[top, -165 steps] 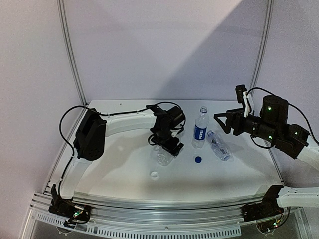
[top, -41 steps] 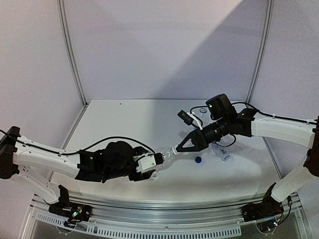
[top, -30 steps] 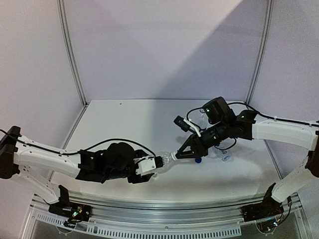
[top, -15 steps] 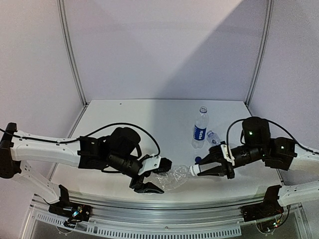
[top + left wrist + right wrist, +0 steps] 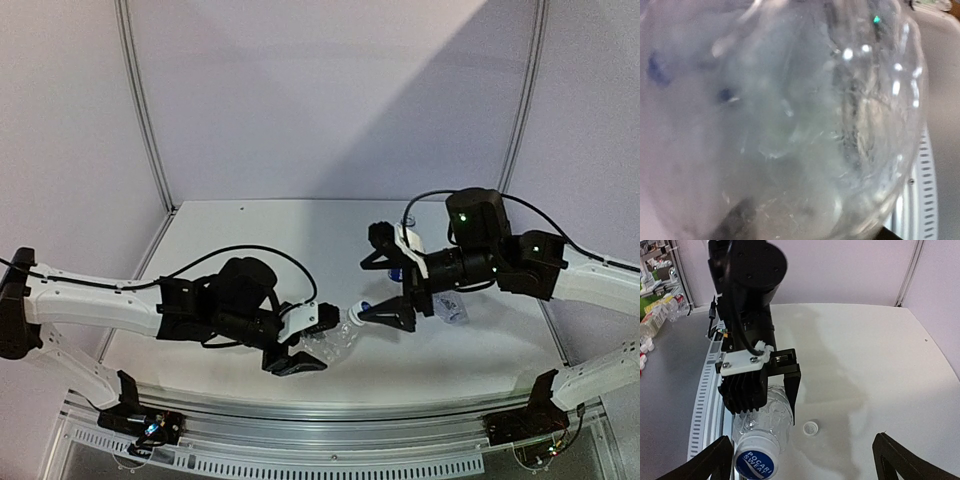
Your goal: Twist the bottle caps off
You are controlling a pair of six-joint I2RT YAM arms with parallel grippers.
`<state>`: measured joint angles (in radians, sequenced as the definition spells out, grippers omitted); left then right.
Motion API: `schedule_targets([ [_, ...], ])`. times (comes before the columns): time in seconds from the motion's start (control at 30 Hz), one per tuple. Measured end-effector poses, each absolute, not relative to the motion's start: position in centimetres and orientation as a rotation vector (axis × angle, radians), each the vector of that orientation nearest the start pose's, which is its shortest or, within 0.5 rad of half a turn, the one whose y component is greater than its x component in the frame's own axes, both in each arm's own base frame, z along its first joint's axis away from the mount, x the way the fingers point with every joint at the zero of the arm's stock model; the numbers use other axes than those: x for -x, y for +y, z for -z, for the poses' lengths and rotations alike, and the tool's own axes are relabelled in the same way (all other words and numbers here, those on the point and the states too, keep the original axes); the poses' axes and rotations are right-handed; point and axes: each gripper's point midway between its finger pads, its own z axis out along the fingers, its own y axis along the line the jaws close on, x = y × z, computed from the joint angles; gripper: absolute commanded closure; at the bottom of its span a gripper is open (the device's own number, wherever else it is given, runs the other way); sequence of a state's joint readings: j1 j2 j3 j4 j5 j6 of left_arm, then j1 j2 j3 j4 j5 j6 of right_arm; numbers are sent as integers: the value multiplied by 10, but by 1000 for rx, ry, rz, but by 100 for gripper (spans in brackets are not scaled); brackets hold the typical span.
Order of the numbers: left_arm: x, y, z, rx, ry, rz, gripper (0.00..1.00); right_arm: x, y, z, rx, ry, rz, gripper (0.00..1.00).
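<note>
White table [image 5: 250, 230], pretty bare. Near the front edge there's one loose white cap [image 5: 811, 428] sitting open side up. Towards the back right a bottle [image 5: 408, 222] stands upright, with only its top showing clearly. A second bottle [image 5: 452, 308] lies on its side close by, mostly hidden from above.

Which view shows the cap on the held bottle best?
Right wrist: the cap faces the lens and its print is readable. Top external shows it only as a white speck. Left wrist shows blurred bottle wall and no cap.
</note>
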<state>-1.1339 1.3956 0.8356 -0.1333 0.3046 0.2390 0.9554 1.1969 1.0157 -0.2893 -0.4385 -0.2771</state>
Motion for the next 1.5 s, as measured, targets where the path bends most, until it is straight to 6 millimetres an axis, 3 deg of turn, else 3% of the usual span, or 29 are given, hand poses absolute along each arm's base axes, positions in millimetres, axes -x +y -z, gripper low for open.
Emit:
schedule_targets([
  [0.2, -169, -354, -138, -1403, 1679, 463, 100, -169, 360, -277, 1300, 1689, -976, 1],
  [0.33, -195, -341, -149, -1271, 1656, 305, 100, -172, 358, -283, 1193, 1773, -1053, 1],
  [0.53, -215, -331, -158, -1174, 1652, 179, 100, -188, 362, -301, 1058, 1844, -1067, 1],
  [0.63, -221, -327, -157, -1153, 1665, 127, 100, -202, 366, -299, 1004, 1892, -1069, 3],
  [0.83, -230, -323, -157, -1125, 1678, 55, 100, -218, 373, -263, 923, 2080, -1073, 22],
  [1.07, -234, -321, -157, -1116, 1685, 13, 100, -217, 386, -266, 888, 2146, -1165, 28],
  [1.5, -235, -319, -150, -1130, 1701, -25, 100, -215, 393, -249, 872, 2236, -1202, 83],
])
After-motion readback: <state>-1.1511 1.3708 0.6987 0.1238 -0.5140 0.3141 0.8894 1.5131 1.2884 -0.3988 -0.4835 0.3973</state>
